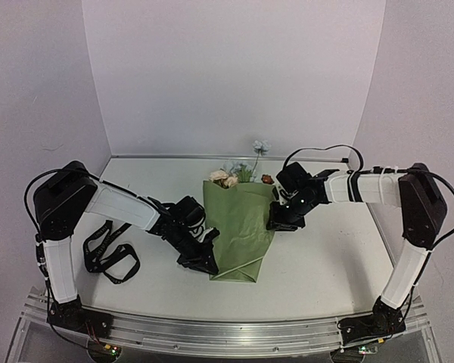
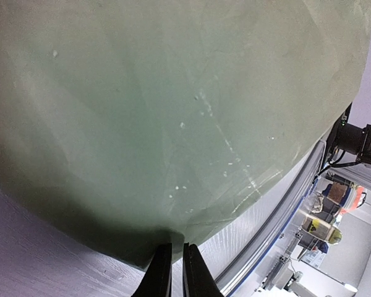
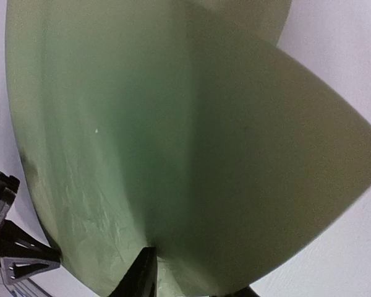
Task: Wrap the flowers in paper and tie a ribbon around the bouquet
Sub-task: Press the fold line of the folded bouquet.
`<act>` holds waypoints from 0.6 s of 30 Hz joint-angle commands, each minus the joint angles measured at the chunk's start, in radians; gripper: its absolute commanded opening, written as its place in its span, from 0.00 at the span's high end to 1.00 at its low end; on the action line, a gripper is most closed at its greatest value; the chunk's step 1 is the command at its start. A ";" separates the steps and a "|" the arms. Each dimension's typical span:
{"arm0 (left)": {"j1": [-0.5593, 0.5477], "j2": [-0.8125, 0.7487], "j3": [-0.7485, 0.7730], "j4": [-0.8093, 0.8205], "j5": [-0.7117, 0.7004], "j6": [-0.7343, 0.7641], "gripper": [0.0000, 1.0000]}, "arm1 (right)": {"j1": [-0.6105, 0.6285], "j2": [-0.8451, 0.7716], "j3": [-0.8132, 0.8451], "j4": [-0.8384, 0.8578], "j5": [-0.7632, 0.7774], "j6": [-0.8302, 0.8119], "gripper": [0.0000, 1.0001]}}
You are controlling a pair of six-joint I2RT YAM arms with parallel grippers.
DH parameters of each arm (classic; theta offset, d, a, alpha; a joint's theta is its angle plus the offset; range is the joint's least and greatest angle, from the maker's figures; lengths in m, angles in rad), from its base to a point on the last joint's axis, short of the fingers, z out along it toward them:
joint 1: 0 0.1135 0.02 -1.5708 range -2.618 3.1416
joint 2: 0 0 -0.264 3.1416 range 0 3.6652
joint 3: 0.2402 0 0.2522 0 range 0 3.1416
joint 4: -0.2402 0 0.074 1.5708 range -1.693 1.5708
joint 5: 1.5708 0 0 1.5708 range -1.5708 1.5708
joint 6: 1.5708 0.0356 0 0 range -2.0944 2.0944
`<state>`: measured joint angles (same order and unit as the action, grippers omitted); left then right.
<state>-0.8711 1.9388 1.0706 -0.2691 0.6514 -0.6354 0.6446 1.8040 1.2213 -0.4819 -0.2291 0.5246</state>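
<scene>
The olive-green paper [image 1: 238,227] lies folded into a cone around the flowers [image 1: 228,176], a bouquet with cream and brownish blooms above its wide far end and one pale blue bloom [image 1: 260,146] behind. My left gripper [image 1: 204,261] is at the cone's lower left edge. In the left wrist view, my left gripper [image 2: 172,247] has its fingers a narrow slit apart, tips at the edge of the paper [image 2: 173,111]. My right gripper [image 1: 276,223] is at the cone's right edge. In the right wrist view, my right gripper [image 3: 196,272] is open around a fold of the paper [image 3: 173,124]. The black ribbon [image 1: 106,253] lies looped at the left.
An aluminium rail [image 1: 227,333] runs along the table's near edge, close to the cone's narrow end. White walls close the back and both sides. The ribbon lies beside my left arm's base, apart from the cone.
</scene>
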 commanded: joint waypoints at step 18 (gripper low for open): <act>-0.006 -0.006 -0.024 0.046 -0.011 -0.028 0.91 | 0.195 -0.064 -0.099 0.324 -0.259 0.385 0.72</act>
<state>-0.8719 1.9404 1.0557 -0.2440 0.6518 -0.6559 0.8156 1.6499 1.1164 -0.3304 -0.4093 0.8056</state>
